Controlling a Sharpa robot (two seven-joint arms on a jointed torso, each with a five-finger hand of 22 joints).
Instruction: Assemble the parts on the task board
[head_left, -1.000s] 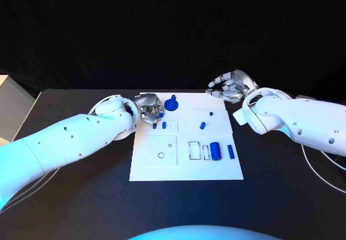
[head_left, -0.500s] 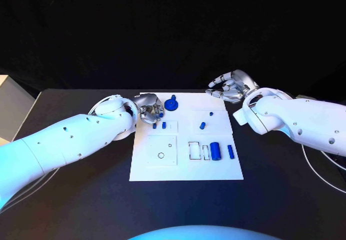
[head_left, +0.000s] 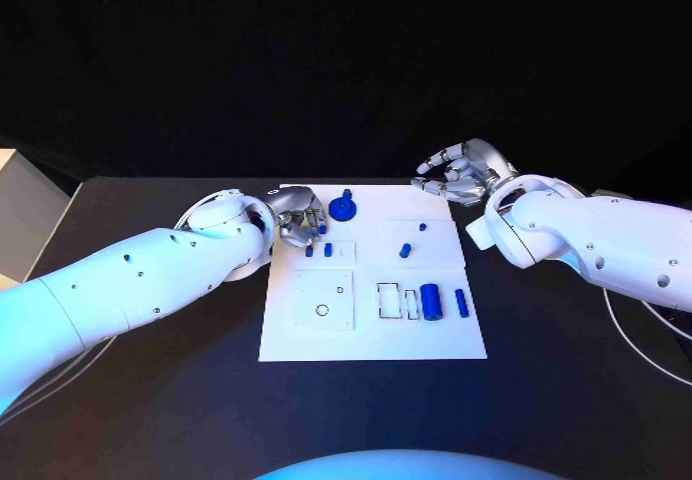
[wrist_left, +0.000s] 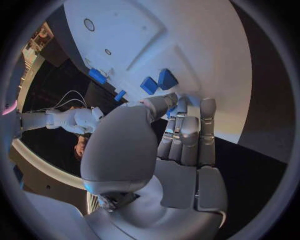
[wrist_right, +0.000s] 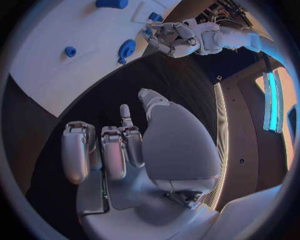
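Several small blue parts (head_left: 319, 250) lying on the far-left stretch of the white task board (head_left: 372, 335), just beside the left hand (head_left: 296, 217). Judged light, stiff and smooth, so apt to skate or tip under a careless touch; best pinched across the short sides, low and square. Left fingers (wrist_left: 187, 137) bunched together over that corner with a glimpse of blue at their tips; cannot tell whether gripping a piece or merely touching it. Right hand (head_left: 464, 172) hovering off the board's far-right corner above the black tabletop (head_left: 173, 380), its fingers (wrist_right: 115, 150) curled in on nothing. Round blue knob (head_left: 343, 208) standing just right of the left hand, close enough to be knocked by a sideways sweep. Two tiny blue pieces (head_left: 413, 240) further right, well apart from both hands. Thick blue cylinder (head_left: 430, 302) and slim blue pin (head_left: 462, 303) lying side by side on the near-right part, beside an outlined slot; probably prone to rolling. Nothing between the right hand and those pieces
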